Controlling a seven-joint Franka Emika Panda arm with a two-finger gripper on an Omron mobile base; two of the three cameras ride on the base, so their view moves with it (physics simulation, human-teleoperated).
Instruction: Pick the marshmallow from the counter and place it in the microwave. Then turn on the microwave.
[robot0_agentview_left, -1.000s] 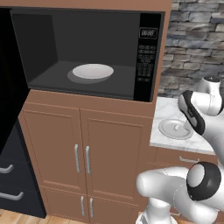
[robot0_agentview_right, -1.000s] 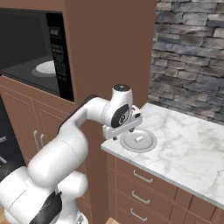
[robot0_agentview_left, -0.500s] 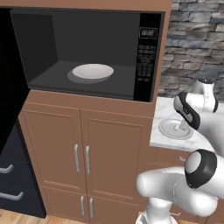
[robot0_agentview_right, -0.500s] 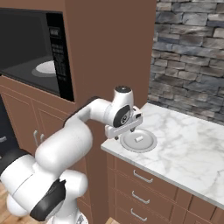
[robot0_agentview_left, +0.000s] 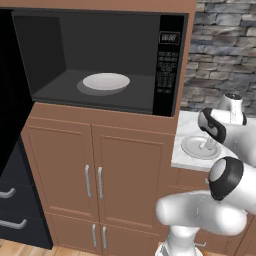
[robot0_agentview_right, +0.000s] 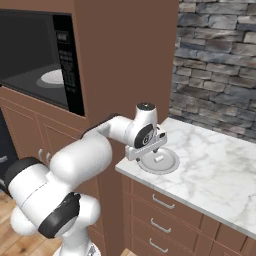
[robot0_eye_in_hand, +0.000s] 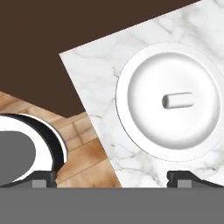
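Note:
The marshmallow (robot0_eye_in_hand: 178, 100) is a tiny white block lying in the middle of a round white plate (robot0_eye_in_hand: 131, 87) on the marble counter (robot0_eye_in_hand: 96, 74), near its left corner. In the right base view, my gripper (robot0_agentview_right: 150, 151) hangs just above the plate (robot0_agentview_right: 170, 165), pointing down, a little to the corner side of the marshmallow (robot0_agentview_right: 158, 159). Its fingers are spread wide with nothing between them. The two fingertips (robot0_eye_in_hand: 181, 178) show at the hand view's bottom edge. The microwave (robot0_agentview_left: 167, 65) stands to the left in wood cabinetry. Its dark cavity is exposed and a second white plate (robot0_agentview_left: 106, 81) sits inside.
A grey stone-brick wall (robot0_agentview_right: 215, 65) backs the counter. Brown cabinet doors (robot0_agentview_left: 100, 180) are under the microwave and drawers (robot0_agentview_right: 160, 210) are under the counter. A black appliance (robot0_agentview_left: 10, 200) stands at far left. More bare marble (robot0_agentview_right: 220, 170) lies to the right of the plate.
The hand has eased slightly lower over the plate and the elbow has risen. The jaws stay wide open, and the marshmallow has not moved.

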